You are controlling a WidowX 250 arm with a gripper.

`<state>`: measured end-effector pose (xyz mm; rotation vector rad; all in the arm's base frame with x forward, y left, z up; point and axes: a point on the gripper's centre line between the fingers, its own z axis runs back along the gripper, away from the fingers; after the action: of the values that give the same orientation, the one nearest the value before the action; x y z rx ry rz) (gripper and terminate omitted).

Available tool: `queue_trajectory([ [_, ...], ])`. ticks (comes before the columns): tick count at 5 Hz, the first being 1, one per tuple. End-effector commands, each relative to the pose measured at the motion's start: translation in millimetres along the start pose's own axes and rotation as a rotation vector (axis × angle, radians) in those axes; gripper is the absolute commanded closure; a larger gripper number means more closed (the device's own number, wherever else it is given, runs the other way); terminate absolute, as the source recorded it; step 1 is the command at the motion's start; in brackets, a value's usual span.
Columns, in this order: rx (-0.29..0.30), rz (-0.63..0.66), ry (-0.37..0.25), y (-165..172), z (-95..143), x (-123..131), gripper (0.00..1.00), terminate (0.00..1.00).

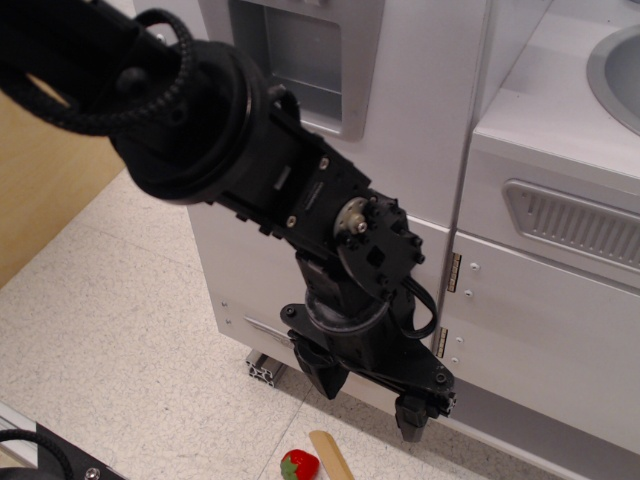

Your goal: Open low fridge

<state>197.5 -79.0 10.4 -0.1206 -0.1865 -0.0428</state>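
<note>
The low fridge door (245, 265) is a flat white panel below the door with the recessed grey dispenser (300, 60). It has small screws near its lower left corner. My black arm covers most of the panel, and the grey bar handle is hidden behind it. My gripper (368, 395) points down in front of the door's lower right part, close to the floor. Its two fingers (324, 374) stand apart with nothing visible between them.
Right of the fridge is a white cabinet with a grey vent grille (570, 220), a plain door (550, 340) and a sink (620, 70) on top. A toy strawberry (298, 465) and a wooden stick (330, 455) lie on the floor below the gripper. An aluminium rail (265, 368) runs under the fridge.
</note>
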Motion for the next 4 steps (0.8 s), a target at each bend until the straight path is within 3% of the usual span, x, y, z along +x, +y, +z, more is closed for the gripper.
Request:
queue_trajectory([
  [1, 0.0, 0.0, 0.0, 0, 0, 0, 0.0, 0.0],
  [3, 0.073, 0.068, -0.057, 43, -2, 23, 0.0, 0.0],
  [4, 0.069, 0.078, -0.088, 55, -16, 45, 0.0, 0.0],
])
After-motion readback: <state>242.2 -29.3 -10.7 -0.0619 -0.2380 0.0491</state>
